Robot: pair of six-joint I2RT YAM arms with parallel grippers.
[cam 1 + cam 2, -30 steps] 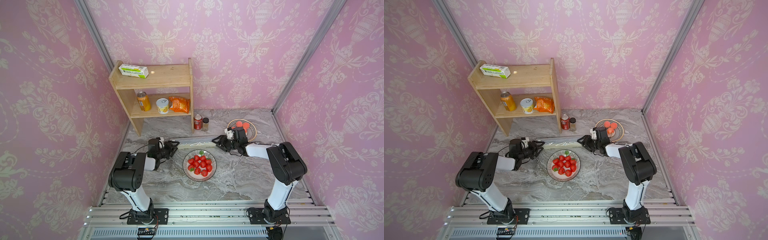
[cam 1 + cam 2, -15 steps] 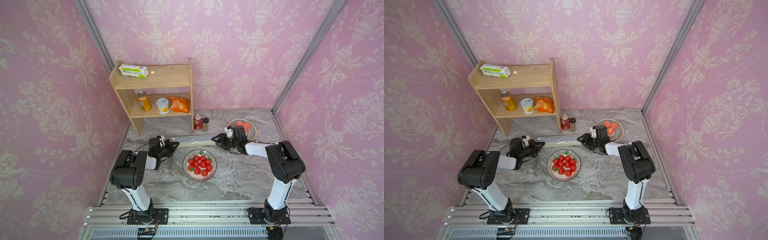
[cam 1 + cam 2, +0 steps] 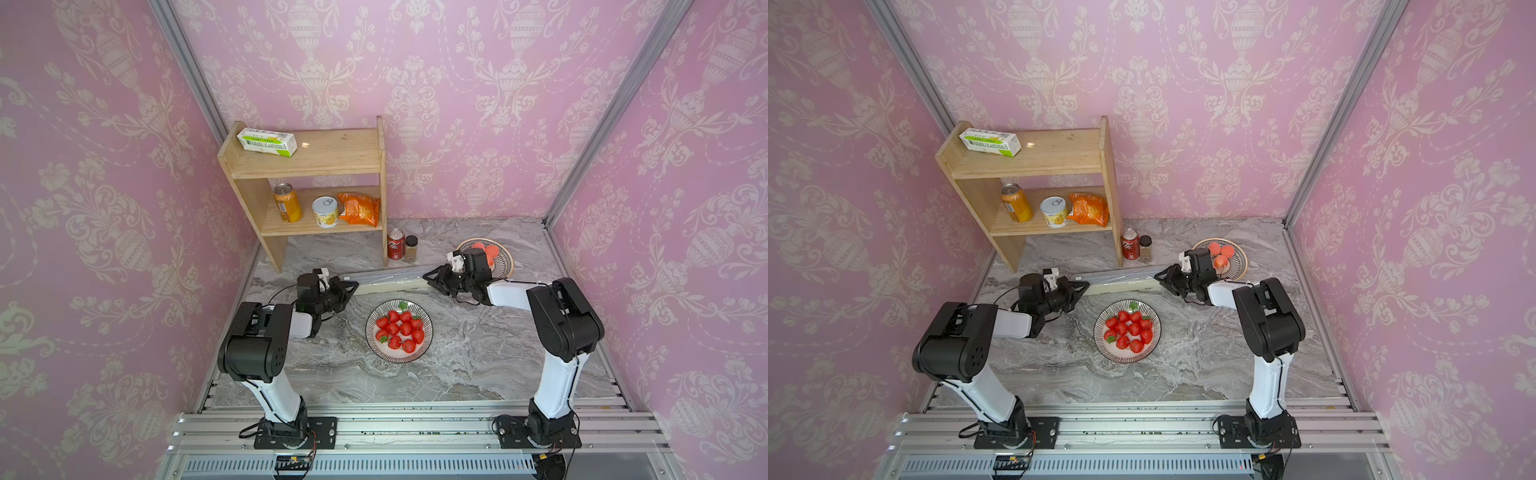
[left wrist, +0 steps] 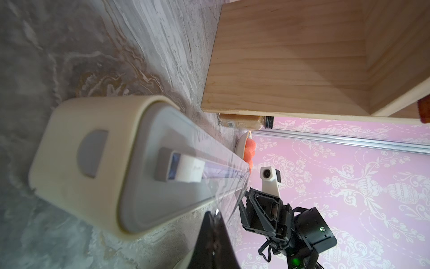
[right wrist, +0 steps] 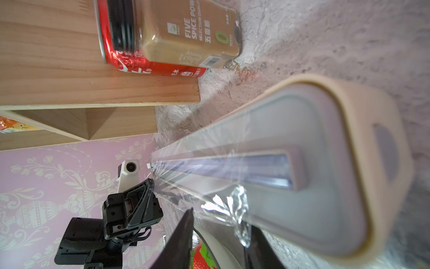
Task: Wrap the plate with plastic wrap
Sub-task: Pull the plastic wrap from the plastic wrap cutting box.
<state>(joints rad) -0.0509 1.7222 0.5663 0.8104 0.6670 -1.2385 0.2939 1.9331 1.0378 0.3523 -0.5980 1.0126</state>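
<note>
Left gripper (image 3: 351,286) clamped shut. I see it pinching the plastic wrap (image 5: 230,202) edge at left end of dispenser box (image 3: 386,280), film creased in fan toward tip. Right gripper (image 5: 218,219) at opposite end, fingers (image 5: 183,233) apart, crumpled film bunched between them; I can't tell if either pad touches it. Box flat on marble table (image 3: 478,353), just behind plate (image 3: 399,358) of strawberries. Cola can (image 3: 395,244), spice jar (image 3: 411,248), shelf (image 3: 324,160) leg close behind box. Fruit plate (image 3: 508,259) right behind right wrist.
</note>
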